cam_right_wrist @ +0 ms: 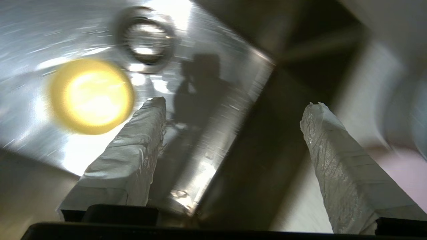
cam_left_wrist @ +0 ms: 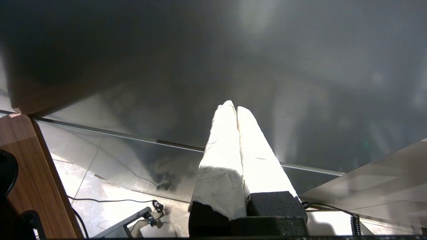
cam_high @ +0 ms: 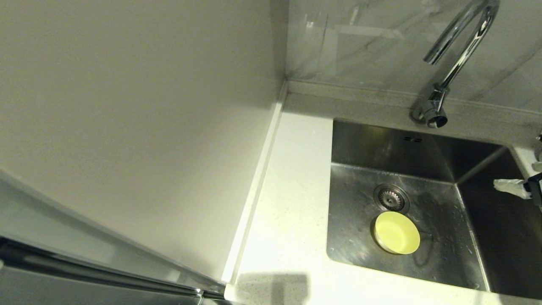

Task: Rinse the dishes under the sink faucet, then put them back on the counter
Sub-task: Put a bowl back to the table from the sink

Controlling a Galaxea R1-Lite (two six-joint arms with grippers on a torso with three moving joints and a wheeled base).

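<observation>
The yellow bowl (cam_high: 397,232) lies upright on the floor of the steel sink (cam_high: 440,169), just in front of the round drain (cam_high: 391,198). In the right wrist view the yellow bowl (cam_right_wrist: 90,96) sits off to one side of the fingers. My right gripper (cam_right_wrist: 235,103) hangs open and empty above the sink's right wall; one taped finger (cam_high: 510,187) shows at the head view's right edge. The chrome faucet (cam_high: 461,42) arches over the back rim. The blue and pink bowls are not clearly in view. My left gripper (cam_left_wrist: 233,106) is parked low, shut on nothing.
The white counter (cam_high: 292,190) runs along the sink's left side, bounded by a raised strip and a plain wall. Grey marbled tiles stand behind the faucet. In the right wrist view a blurred pink patch (cam_right_wrist: 403,170) lies on the counter to the sink's right.
</observation>
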